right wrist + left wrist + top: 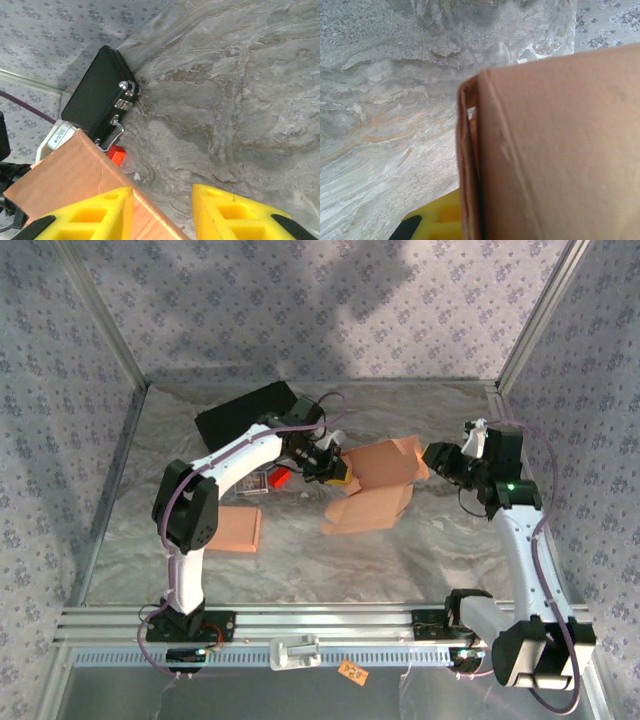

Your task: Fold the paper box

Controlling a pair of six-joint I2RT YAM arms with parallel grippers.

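Paper box (pixel 378 485), partly unfolded, lies at centre of the top view. Left gripper (pixel 335 468) pinches its left edge, seemingly to steady it; right gripper (pixel 437 457), jaws spread, sits at its right edge.

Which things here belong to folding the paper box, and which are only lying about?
For the job: brown cardboard paper box, gripped at its left edge by the left gripper.

Lying about: black hard case with metal latches; small red block; flat brown cardboard piece; small orange tag.
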